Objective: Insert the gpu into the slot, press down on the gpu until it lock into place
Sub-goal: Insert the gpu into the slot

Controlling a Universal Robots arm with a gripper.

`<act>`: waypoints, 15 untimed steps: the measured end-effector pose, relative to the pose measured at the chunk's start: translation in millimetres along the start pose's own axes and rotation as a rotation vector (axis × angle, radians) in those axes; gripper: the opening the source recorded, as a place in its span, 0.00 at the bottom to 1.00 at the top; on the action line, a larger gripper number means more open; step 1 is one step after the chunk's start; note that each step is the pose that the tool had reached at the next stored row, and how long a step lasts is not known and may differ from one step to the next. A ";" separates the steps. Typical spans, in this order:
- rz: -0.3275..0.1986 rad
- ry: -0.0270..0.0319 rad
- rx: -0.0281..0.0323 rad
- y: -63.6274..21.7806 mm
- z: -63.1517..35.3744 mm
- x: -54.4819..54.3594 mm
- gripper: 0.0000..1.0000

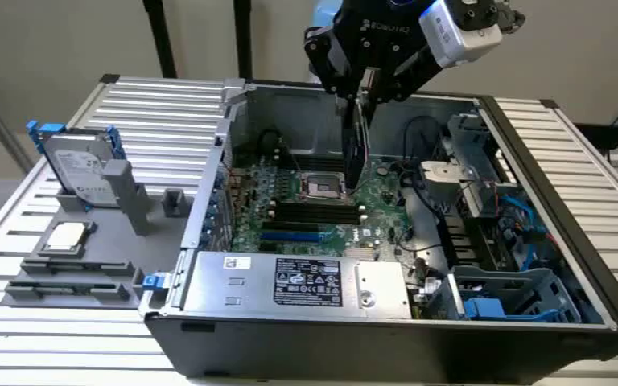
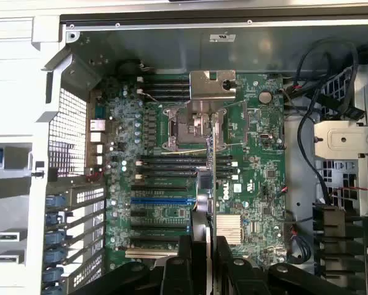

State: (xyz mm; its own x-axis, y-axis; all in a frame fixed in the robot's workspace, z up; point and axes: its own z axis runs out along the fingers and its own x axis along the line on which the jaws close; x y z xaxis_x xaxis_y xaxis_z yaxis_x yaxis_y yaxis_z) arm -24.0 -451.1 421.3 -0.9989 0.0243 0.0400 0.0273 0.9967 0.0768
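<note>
Above the open computer case [image 1: 395, 346], the gripper [image 1: 360, 95] pinches the gpu [image 1: 357, 137] by its upper edge. The card hangs upright and edge-on, its lower end over the green motherboard [image 1: 386, 207] beside the CPU socket [image 1: 322, 186]; contact cannot be told. In the exterior view the blue slot [image 1: 293, 238] lies toward 7 o'clock of the card's lower end, card not yet seated. Grey hard drive [image 1: 78, 173] stands outside the case at 9 o'clock, on the slatted table [image 1: 170, 112].
</note>
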 end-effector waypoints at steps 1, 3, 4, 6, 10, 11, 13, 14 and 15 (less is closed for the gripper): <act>0.000 0.0000 0.0001 0.0 0.0 0.0 0.26; 0.000 0.0000 0.0001 0.0 0.0 0.0 0.26; 0.000 0.0000 0.0000 0.0 0.0 0.0 0.26; 0.000 0.0000 0.0000 0.0 0.0 0.0 0.26; 0.000 0.0000 0.0000 0.0 0.0 0.0 0.26; 0.000 0.0000 0.0000 0.0 0.0 0.0 0.26; 0.000 0.0000 0.0000 0.0 0.0 0.0 0.26; 0.000 0.0000 0.0001 0.0 0.0 0.0 0.26; -0.001 0.0001 0.0002 0.0 0.0 0.0 0.26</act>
State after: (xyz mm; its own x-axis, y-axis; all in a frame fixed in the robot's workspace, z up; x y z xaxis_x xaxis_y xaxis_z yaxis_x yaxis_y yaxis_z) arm -24.0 -451.0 421.3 -0.9989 0.0229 0.0399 0.0259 0.9967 0.0767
